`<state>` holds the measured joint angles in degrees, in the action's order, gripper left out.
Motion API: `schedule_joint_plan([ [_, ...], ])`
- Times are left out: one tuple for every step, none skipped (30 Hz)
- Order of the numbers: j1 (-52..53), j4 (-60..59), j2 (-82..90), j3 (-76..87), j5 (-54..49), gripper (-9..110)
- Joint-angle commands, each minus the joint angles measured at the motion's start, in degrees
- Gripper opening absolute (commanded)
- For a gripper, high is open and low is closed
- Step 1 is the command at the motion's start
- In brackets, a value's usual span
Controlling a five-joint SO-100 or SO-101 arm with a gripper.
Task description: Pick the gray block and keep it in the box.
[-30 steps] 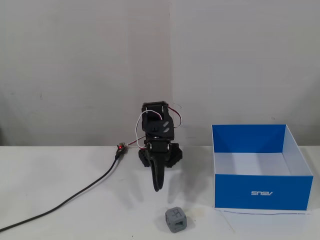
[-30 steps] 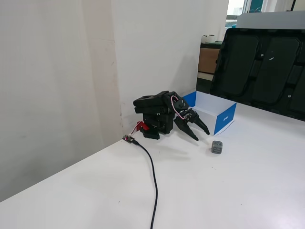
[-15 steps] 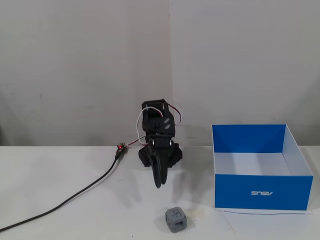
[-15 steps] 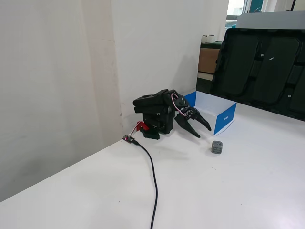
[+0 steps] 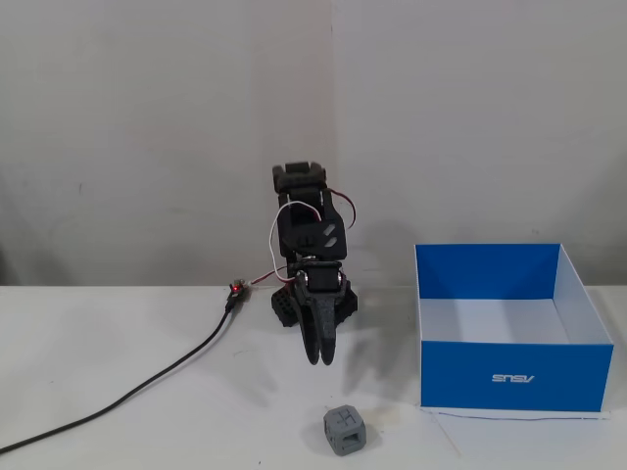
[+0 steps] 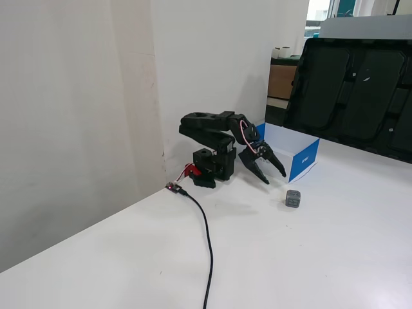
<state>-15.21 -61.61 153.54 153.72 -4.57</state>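
**Gray block on surface, pincer released and empty**

We find the gray block [image 5: 344,431] resting on the white surface [image 5: 147,392], outside the box [image 5: 511,376] and near its blue logo wall. We note the pincer [image 6: 275,177] released, jaws spread and holding nothing, raised above the surface and clear of the block. A black cable [image 6: 207,244] runs from the arm's base, on the side away from the box.
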Motion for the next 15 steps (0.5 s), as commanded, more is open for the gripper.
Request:
schedule_joint_plan([
  [0.62, -0.35, -9.32, -10.37, -0.44, 20],
  [0.88, 0.09, -9.76, -10.81, -0.44, 20],
  [1.14, 0.44, -9.49, -10.99, -1.14, 20],
  [1.14, 0.88, -8.53, -10.99, -3.69, 21],
  [1.05, 1.32, -6.94, -10.63, -5.89, 21],
  [1.05, 1.58, -5.27, -10.28, -7.12, 21],
  [0.97, 1.58, -3.69, -10.02, -8.44, 21],
  [0.88, 1.32, -2.55, -9.93, -8.44, 22],
  [0.44, 0.53, -2.46, -10.55, -8.53, 23],
  [-0.35, -0.35, -3.6, -11.51, -8.53, 23],
  [-0.88, -0.79, -5.71, -12.57, -8.53, 23],
  [-0.97, -0.97, -8.53, -13.97, -8.53, 25],
  [-0.88, -1.32, -11.87, -15.38, -8.79, 27],
  [-0.53, -1.14, -14.94, -16.61, -8.88, 29],
  [-0.18, -0.79, -18.11, -17.93, -8.88, 31],
])
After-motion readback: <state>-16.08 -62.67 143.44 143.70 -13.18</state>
